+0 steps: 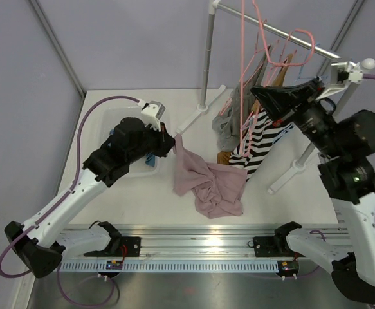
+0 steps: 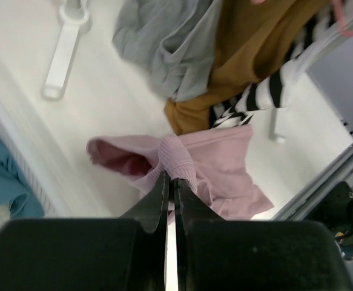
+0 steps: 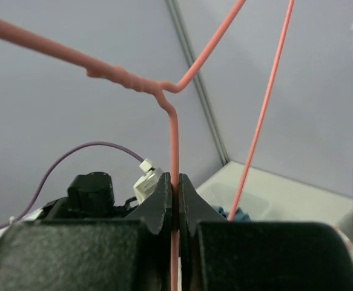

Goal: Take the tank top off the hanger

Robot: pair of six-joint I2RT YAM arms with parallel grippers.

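The pink tank top (image 1: 210, 183) lies crumpled on the white table, off the hanger. My left gripper (image 1: 173, 141) is shut on its upper left edge and holds that corner raised. In the left wrist view my left gripper (image 2: 171, 179) pinches a ribbed hem of the tank top (image 2: 224, 163). The pink wire hanger (image 1: 244, 64) is off the rack bar. My right gripper (image 1: 254, 90) is shut on its wire. In the right wrist view my right gripper (image 3: 175, 182) clamps the vertical stem of the hanger (image 3: 174, 130).
A silver clothes rack (image 1: 208, 55) stands at the back right with grey (image 1: 226, 125), brown (image 1: 223, 156) and black-and-white striped (image 1: 261, 141) garments hanging on it. A white bin (image 1: 113, 119) with a blue cloth sits at the left. A metal rail (image 1: 193, 248) runs along the near edge.
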